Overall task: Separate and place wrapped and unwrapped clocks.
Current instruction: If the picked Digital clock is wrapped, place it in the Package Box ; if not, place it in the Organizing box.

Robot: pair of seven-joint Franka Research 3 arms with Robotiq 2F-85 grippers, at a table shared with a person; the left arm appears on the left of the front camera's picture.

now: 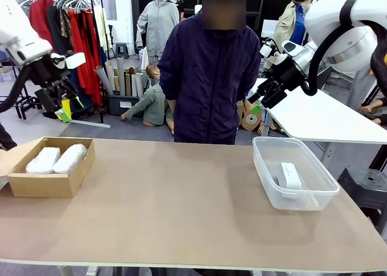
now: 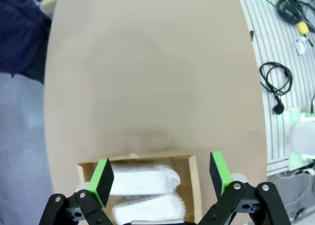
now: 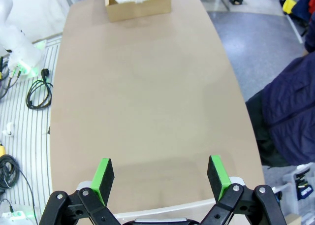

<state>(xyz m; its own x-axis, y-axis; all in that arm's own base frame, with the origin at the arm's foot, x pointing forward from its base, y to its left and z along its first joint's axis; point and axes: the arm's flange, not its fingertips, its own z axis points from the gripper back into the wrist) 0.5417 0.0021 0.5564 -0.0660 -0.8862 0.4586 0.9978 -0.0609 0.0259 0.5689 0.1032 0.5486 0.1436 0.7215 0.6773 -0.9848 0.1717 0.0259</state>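
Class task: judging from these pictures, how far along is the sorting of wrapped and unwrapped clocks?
Sorting looks done: two wrapped clocks lie side by side in the cardboard box, and the unwrapped clock sits in the clear tub. Both the left gripper and right gripper hang open and hold nothing. Nothing seems left.

**Browns, whites and a flash of green**

Lower left, a plain tan cardboard box [image 1: 51,182] holds two crinkly white padded bundles [image 1: 57,159]. Lower right, a clear colourless plastic tub [image 1: 294,194] carries a smooth white rounded block [image 1: 290,175]. The wide table top [image 1: 175,209] is flat beige-brown, unpatterned. At centre top, a person's jacket [image 1: 208,77] is dark navy. The black left gripper [image 2: 161,175] and black right gripper [image 3: 160,173] wear bright green pads.
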